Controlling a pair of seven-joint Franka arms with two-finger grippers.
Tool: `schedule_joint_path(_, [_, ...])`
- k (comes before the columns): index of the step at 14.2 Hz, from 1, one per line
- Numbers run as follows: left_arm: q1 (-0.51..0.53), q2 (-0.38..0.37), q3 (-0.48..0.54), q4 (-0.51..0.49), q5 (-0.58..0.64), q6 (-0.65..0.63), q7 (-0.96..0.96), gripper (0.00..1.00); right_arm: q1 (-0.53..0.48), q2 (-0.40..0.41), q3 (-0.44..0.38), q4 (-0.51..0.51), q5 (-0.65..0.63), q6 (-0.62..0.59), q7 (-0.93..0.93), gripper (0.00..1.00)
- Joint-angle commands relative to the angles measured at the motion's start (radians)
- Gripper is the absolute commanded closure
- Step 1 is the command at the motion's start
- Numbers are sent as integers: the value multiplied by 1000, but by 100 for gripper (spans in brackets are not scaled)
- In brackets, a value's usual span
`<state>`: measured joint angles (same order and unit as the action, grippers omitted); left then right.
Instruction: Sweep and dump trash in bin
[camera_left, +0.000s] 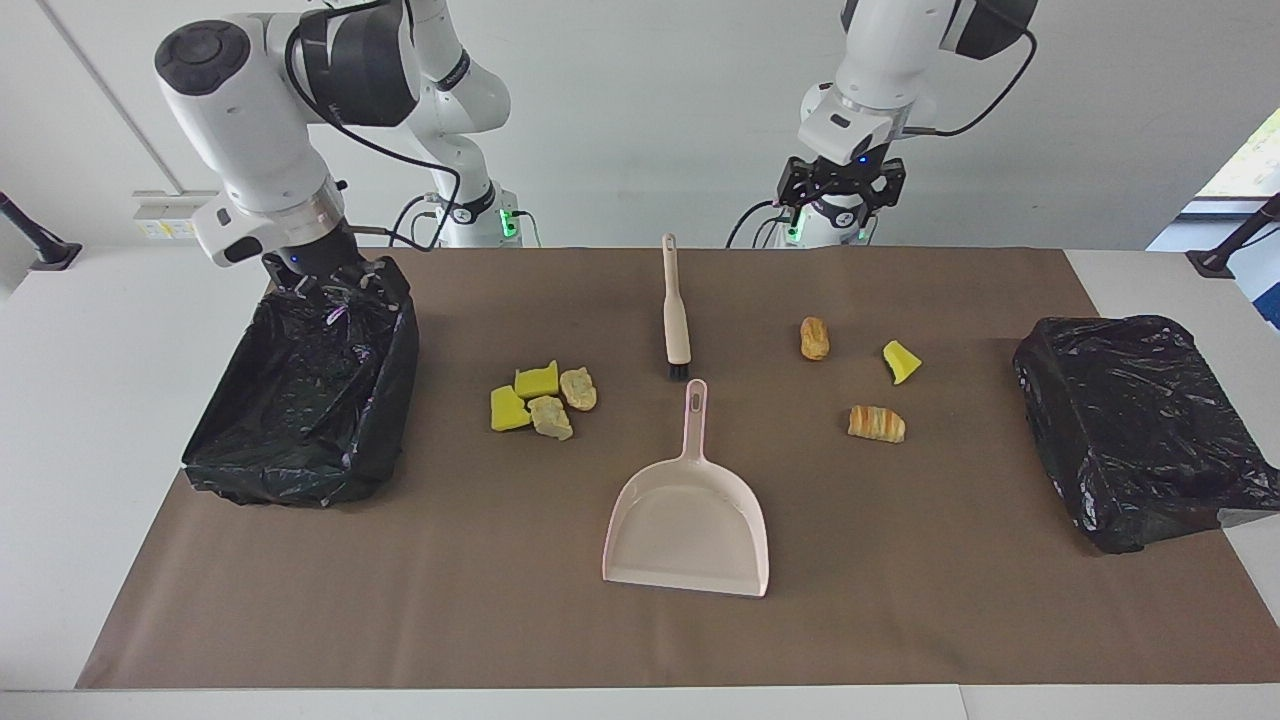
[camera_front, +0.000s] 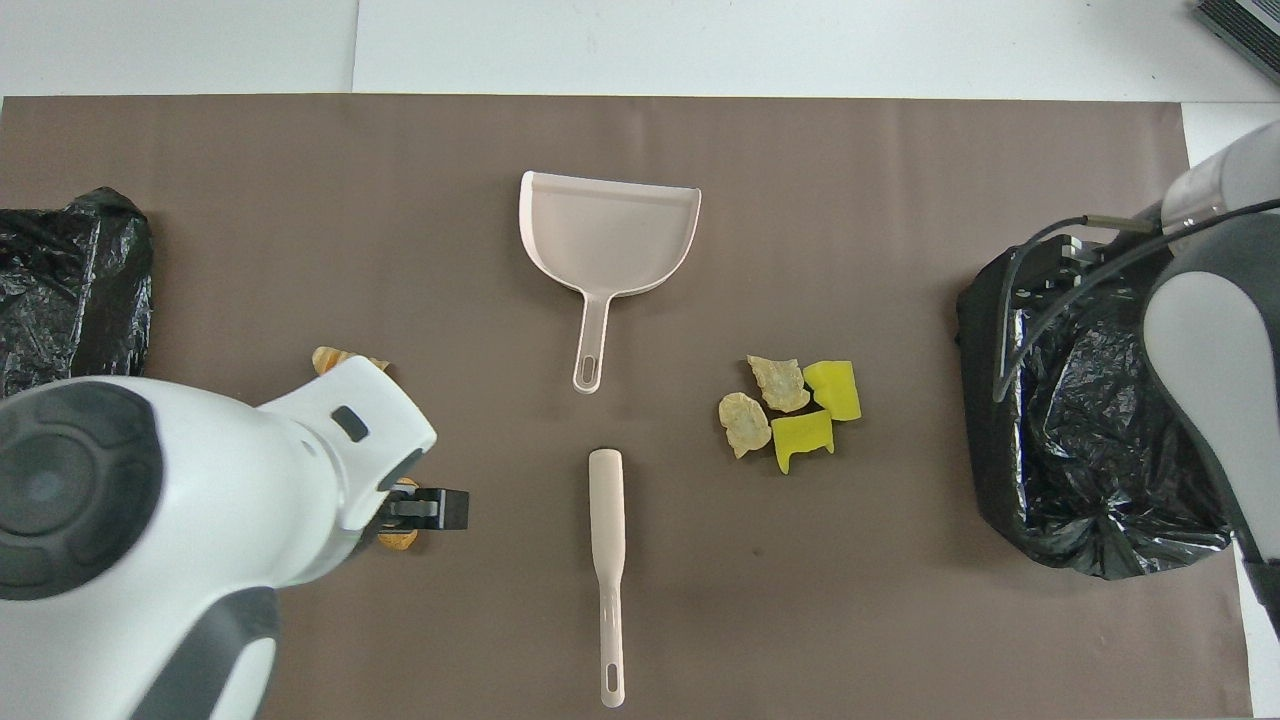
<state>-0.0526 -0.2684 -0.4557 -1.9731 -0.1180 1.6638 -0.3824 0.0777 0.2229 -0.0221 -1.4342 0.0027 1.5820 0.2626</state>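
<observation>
A: Start at the right arm's end of the table. What is there?

B: The right gripper hangs above the side of the open bin farther from the robots. I cannot see its fingertips against the black liner, though they seem to stand apart, holding nothing.

A: And the trash?

B: 4 scraps, 2 yellow sponge pieces and 2 tan lumps, lie bunched between that bin and the brush, well apart from either gripper. The dustpan lies farther from the robots than the brush.

A: Next?

B: The left gripper is up in the air over 3 more scraps, fingers spread, empty. These lie scattered between the brush and the second bin, not touching the fingers.
</observation>
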Motion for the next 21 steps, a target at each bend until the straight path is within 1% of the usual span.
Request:
schedule_joint_path(1, [-3,-69,-110,-154,-70,143,-119,0,8,221,54,246,22,-10,133,0])
schedule_joint_path(2, [-4,-66,-138,-176,-89,172,-131,0,17,258,71,267,22,16,171,0])
schedule_joint_path(3, [-21,-66,-159,-209,-97,200,-133,0,28,275,89,270,22,51,190,0])
schedule_joint_path(4, [-57,-63,-164,-248,-110,233,-138,0,46,291,97,270,22,73,205,0])
schedule_joint_path(6, [-151,-48,-164,-340,-118,362,-188,0,97,334,119,278,13,110,218,0])
schedule_joint_path(7, [-203,-20,-166,-387,-118,449,-240,0,156,358,107,288,10,131,222,0])
schedule_joint_path(8, [-240,-6,-166,-424,-118,502,-260,0,184,384,106,307,11,136,245,0])
schedule_joint_path(9, [-246,3,-166,-444,-118,533,-262,0,192,412,119,328,13,145,283,0])
schedule_joint_path(10, [-251,36,-167,-447,-118,553,-263,0,206,421,128,336,14,160,320,0])
schedule_joint_path(13, [-274,130,-170,-446,-118,651,-260,0,304,443,133,336,17,196,455,0])
schedule_joint_path(15, [-280,139,-175,-448,-118,653,-266,0,356,463,133,334,31,211,513,0])
schedule_joint_path(16, [-294,140,-181,-451,-118,646,-288,0,364,470,140,334,45,217,518,0])
schedule_joint_path(17, [-293,149,-181,-449,-118,648,-283,6,369,475,143,331,52,233,529,0])
schedule_joint_path(18, [-289,152,-181,-449,-118,642,-276,15,369,487,152,331,54,248,553,0])
schedule_joint_path(19, [-291,153,-181,-449,-118,642,-274,30,370,501,175,328,54,274,567,0])
schedule_joint_path(21, [-289,153,-181,-448,-118,636,-273,61,370,530,191,325,54,300,567,0])
